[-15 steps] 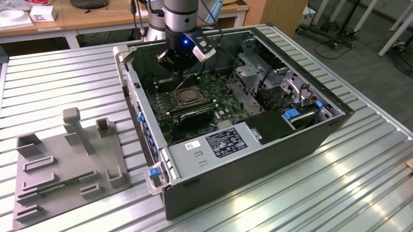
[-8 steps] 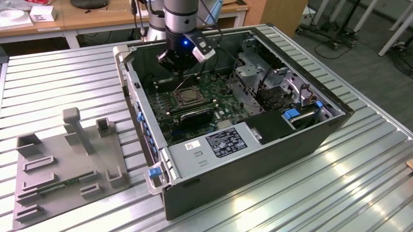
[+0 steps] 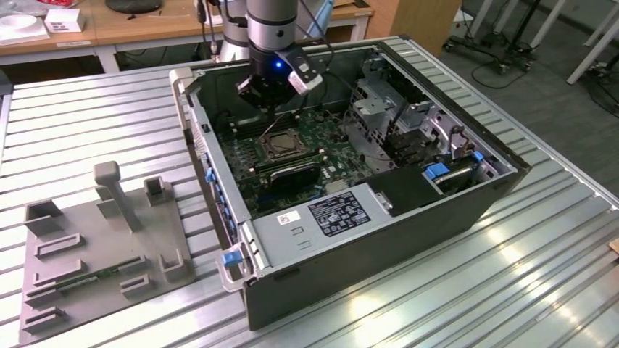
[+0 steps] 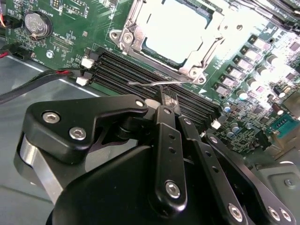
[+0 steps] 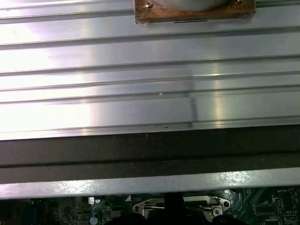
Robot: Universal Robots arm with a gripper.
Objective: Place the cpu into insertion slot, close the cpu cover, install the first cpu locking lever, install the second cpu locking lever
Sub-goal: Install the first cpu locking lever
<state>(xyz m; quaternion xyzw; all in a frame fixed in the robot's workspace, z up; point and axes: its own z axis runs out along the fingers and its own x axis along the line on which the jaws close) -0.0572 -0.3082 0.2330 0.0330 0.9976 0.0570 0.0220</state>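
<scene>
The cpu (image 4: 174, 27) lies grey face up in the insertion slot (image 3: 280, 143) on the green motherboard. The silver cpu cover (image 4: 190, 70) is down over it, framing the chip in its window. A thin wire cpu locking lever (image 4: 143, 84) stands raised over the black memory slots beside the socket. My gripper (image 4: 167, 99) hangs just above the socket's edge, its fingertips pressed together on the lever's bent end. In the exterior view my gripper (image 3: 272, 116) reaches down into the open computer case. The socket (image 5: 180, 203) sits at the edge of the first wrist view.
The open computer case (image 3: 387, 225) lies on a slatted aluminium table (image 3: 503, 290). A metal drive cage (image 3: 387, 109) and cables stand at the exterior view's right of the socket. A grey fixture plate (image 3: 97, 246) with holders lies at the exterior view's left.
</scene>
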